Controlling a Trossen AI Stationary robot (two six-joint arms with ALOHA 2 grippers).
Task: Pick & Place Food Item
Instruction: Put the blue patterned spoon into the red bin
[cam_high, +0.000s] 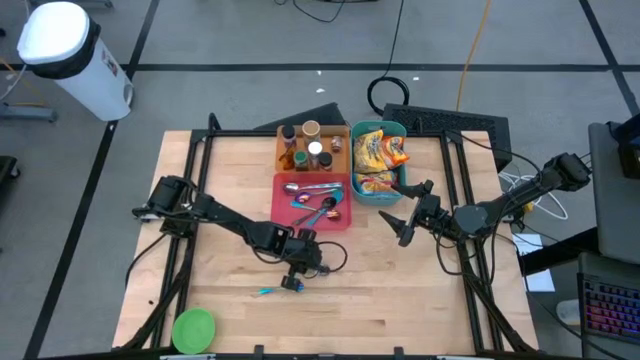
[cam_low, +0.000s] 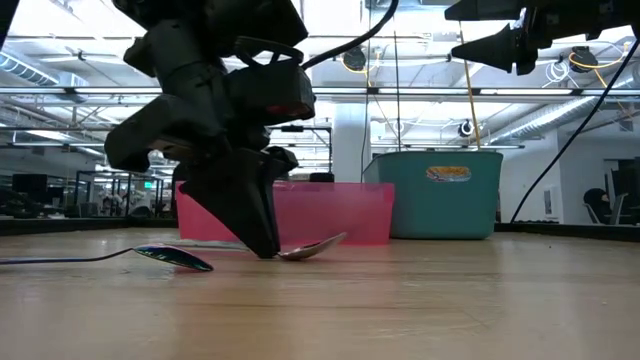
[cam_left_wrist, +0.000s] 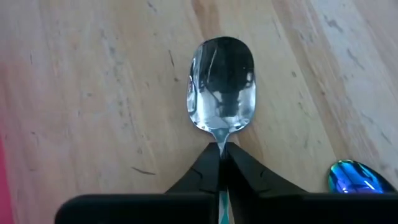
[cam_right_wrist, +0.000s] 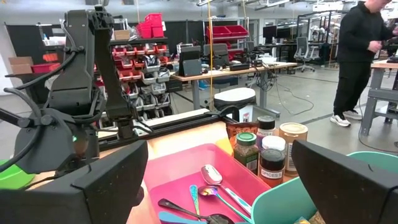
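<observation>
- Green lid (cam_high: 193, 329) sits at the near left corner of the table (cam_high: 420, 300), well apart from everything else.
- Left gripper (cam_high: 293, 279) is down on the bare wood, in front of the pink bin (cam_high: 285, 215) and clear of it.
- Its fingers (cam_left_wrist: 205, 171) are pinched together on the neck of a silver spoon (cam_left_wrist: 221, 84). The bowl of the spoon pokes out just past the tips, hollow side up.
- From table height, the silver spoon's bowl rests on the wood right at the fingertips, with the pink bin behind it.
- A second spoon, with a blue, shiny bowl (cam_low: 175, 258), lies flat on the table just beside the left gripper. It is not touching the fingers.
- The pink bin holds more spoons (cam_right_wrist: 214, 176), loose in a heap.
- Orange bin (cam_high: 340, 160) behind the pink one carries spice jars (cam_right_wrist: 272, 163), upright.
- Teal bin (cam_high: 402, 185) to the right of the pink one holds snack bags (cam_high: 372, 152).
- Right gripper (cam_high: 404, 228) hangs in the air just right of the teal bin, jaws spread wide, nothing between them.
- A person in dark clothes (cam_right_wrist: 357, 56) stands in the room beyond the table.
</observation>
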